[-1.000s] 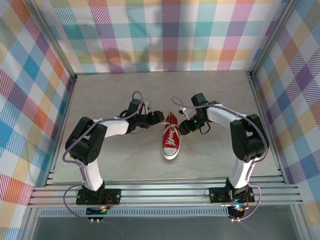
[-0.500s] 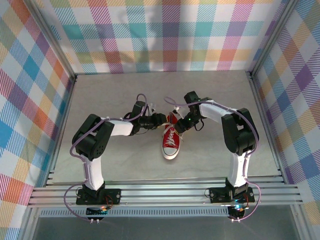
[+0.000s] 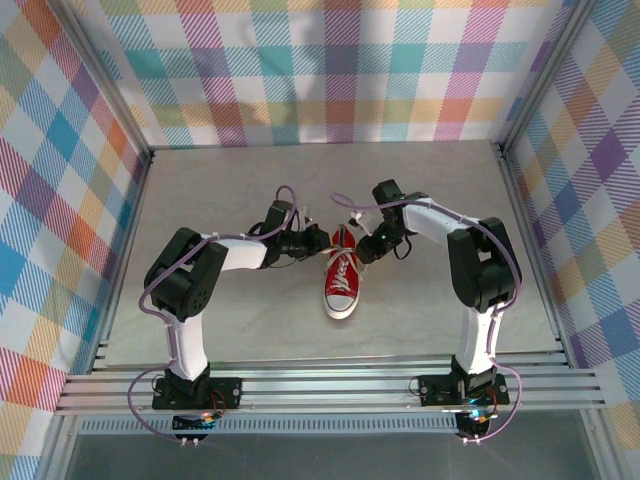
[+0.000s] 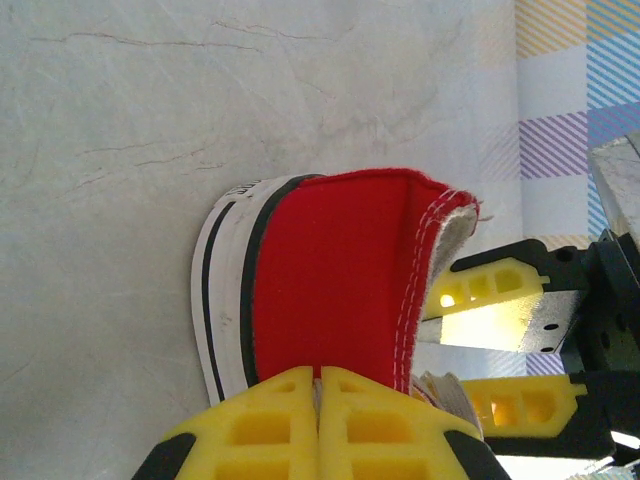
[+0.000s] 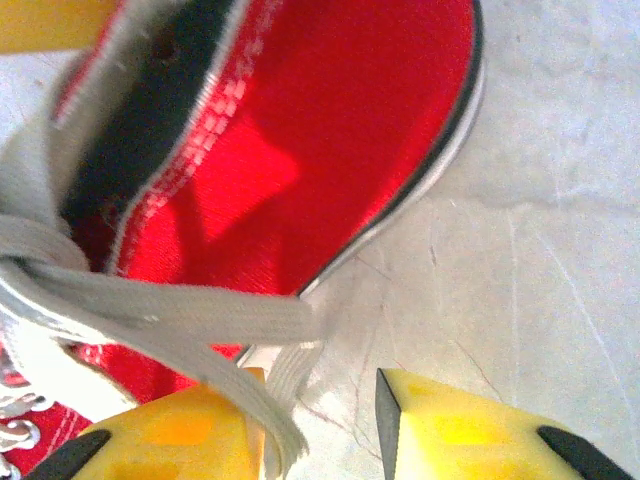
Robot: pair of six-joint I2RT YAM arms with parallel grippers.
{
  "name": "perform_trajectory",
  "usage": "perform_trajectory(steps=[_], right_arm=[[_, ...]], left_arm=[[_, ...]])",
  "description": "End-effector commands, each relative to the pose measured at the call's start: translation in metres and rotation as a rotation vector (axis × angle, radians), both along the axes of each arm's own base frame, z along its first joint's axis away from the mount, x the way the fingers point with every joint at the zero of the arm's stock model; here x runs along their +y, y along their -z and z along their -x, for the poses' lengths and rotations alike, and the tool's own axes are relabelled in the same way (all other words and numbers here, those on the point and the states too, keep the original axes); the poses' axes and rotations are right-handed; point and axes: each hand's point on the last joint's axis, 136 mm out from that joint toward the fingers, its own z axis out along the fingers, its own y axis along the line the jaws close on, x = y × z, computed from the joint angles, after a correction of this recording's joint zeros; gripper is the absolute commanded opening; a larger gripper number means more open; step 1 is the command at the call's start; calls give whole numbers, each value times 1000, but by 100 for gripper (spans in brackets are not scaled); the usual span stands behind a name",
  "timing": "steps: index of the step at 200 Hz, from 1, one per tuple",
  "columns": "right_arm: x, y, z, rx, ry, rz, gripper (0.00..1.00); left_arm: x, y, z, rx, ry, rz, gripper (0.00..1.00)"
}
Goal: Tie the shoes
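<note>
The red shoe [image 3: 341,280] lies mid-table with its white toe cap toward the arms. My left gripper [image 3: 322,243] is at the left of its heel and my right gripper [image 3: 362,250] at the right. In the left wrist view the yellow jaws of the left gripper [image 4: 318,375] are pressed together on a thin strip of white lace in front of the red heel [image 4: 330,270]. The right gripper [image 5: 318,385] stands open beside the shoe [image 5: 330,130]. A white lace [image 5: 180,310] runs down against its left finger.
The shoe rests on a grey marbled table [image 3: 220,180] closed in by plaid walls [image 3: 330,70] on three sides. An aluminium rail [image 3: 330,390] holding both arm bases runs along the near edge. The right gripper's yellow fingers [image 4: 495,285] show behind the heel.
Both grippers have moved in to the shoe's heel end. The left jaws have closed from open to shut. The right jaws have narrowed around the lace.
</note>
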Motion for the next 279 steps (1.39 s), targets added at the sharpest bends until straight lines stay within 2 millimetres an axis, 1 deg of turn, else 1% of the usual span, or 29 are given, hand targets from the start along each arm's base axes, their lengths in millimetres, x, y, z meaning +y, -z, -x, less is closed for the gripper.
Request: perform_trajectory(steps=[1, 41, 54, 61, 70, 77, 88, 94, 107, 131, 146, 158, 185, 200, 217, 240, 279], right_arm=[[3, -1, -1, 25, -22, -4, 35], [22, -1, 10, 49, -83, -60, 44], [24, 1, 12, 55, -93, -58, 45], [25, 3, 12, 61, -93, -52, 43], [25, 5, 11, 68, -90, -45, 38], [25, 6, 11, 72, -90, -39, 28], [24, 6, 10, 68, -83, -31, 8], [22, 5, 8, 51, -74, -21, 0], [15, -1, 5, -9, -56, -1, 0], [8, -22, 4, -108, -35, 1, 0], [2, -30, 4, -131, -22, 20, 0], [-1, -33, 6, -128, -19, 39, 0], [-11, -31, 8, -107, -12, 98, 0], [-15, -27, 10, -96, -16, 126, 0], [-16, -20, 14, -70, -33, 148, 0], [-18, -13, 14, -49, -37, 173, 0], [-16, -11, 12, -39, -49, 190, 0]], left_arm=[[0, -25, -3, -61, 25, -7, 0], [-1, -29, -5, -69, 32, -3, 0], [-1, -30, -5, -69, 34, -1, 0], [-1, -31, -6, -71, 34, 1, 0], [0, -32, -6, -74, 34, 0, 0], [0, -33, -6, -75, 35, -1, 0], [2, -35, -7, -81, 33, -3, 0], [4, -36, -7, -82, 29, -9, 0], [7, -37, -7, -96, 24, -29, 0], [11, -43, -4, -111, 32, -62, 0], [13, -46, -2, -117, 38, -79, 0], [15, -46, -2, -117, 43, -88, 0], [18, -43, 0, -107, 39, -109, 0], [23, -36, 1, -94, 28, -127, 0], [29, -30, 3, -86, 24, -153, 0], [39, -20, 5, -77, 7, -194, 0], [57, -4, 8, -60, -29, -231, 0]])
